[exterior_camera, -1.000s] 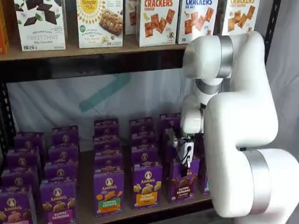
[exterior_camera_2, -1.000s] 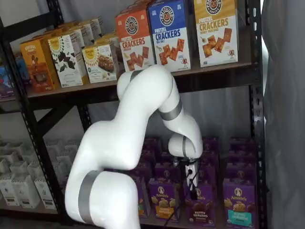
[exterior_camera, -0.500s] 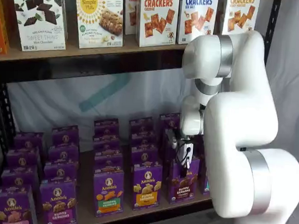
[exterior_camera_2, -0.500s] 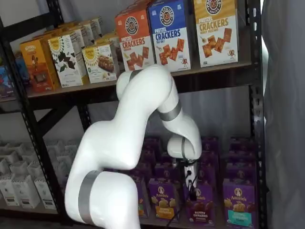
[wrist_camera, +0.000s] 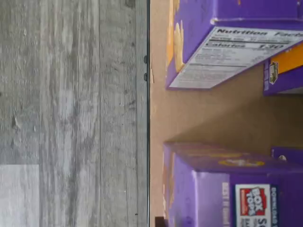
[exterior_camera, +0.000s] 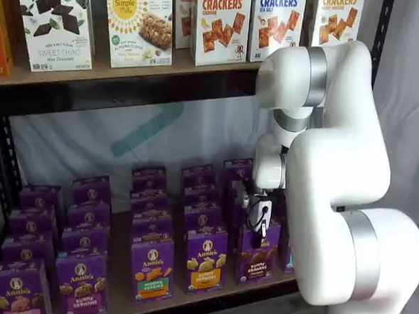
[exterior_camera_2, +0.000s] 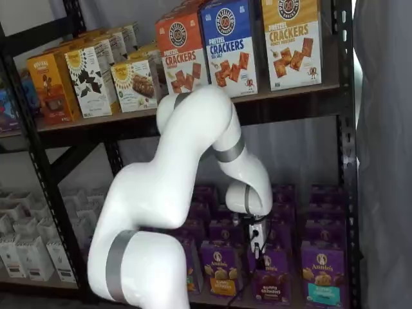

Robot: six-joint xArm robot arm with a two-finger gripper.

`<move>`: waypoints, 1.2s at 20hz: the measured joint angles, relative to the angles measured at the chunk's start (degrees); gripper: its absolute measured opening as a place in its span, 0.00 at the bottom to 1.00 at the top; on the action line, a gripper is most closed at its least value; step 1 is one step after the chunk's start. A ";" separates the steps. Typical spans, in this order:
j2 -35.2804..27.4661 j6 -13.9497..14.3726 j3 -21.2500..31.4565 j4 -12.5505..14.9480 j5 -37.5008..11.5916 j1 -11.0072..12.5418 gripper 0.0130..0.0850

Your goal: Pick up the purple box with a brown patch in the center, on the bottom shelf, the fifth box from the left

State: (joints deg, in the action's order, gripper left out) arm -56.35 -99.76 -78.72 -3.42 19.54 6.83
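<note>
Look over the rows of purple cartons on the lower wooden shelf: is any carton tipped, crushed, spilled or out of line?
Nothing stands out. In both shelf views the small purple cartons stand upright in straight rows on the brown wooden bottom shelf, the purple bunny grahams box included. The black-fingered gripper hangs just above that box; no gap shows between its fingers.

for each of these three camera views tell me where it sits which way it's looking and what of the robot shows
Wrist view: on the wrist, looking down at the brown wooden bottom shelf edge; a black fingertip at the bottom edge.
Shelf view: frontal, facing the rack; white arm, gripper over the small purple bunny grahams box.
Shelf view: oblique; arm, gripper.
Shared: both shelf views show that purple box.
</note>
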 joint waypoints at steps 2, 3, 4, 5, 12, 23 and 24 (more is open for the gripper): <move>0.20 -0.19 0.25 -0.21 -0.09 0.00 0.44; 0.29 -0.05 0.40 -0.04 -0.26 0.00 0.44; 0.36 -0.17 0.48 -0.18 -0.30 0.00 0.44; 0.45 -0.41 0.57 -0.47 -0.30 -0.02 0.44; 1.14 -1.09 1.46 -1.16 -0.38 0.01 0.28; 4.83 2.54 6.43 2.58 -0.60 -0.15 0.28; 5.41 3.11 7.22 3.21 -0.35 -0.13 0.28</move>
State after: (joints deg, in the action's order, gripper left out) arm -50.94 -96.65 -71.50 -0.21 19.19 6.70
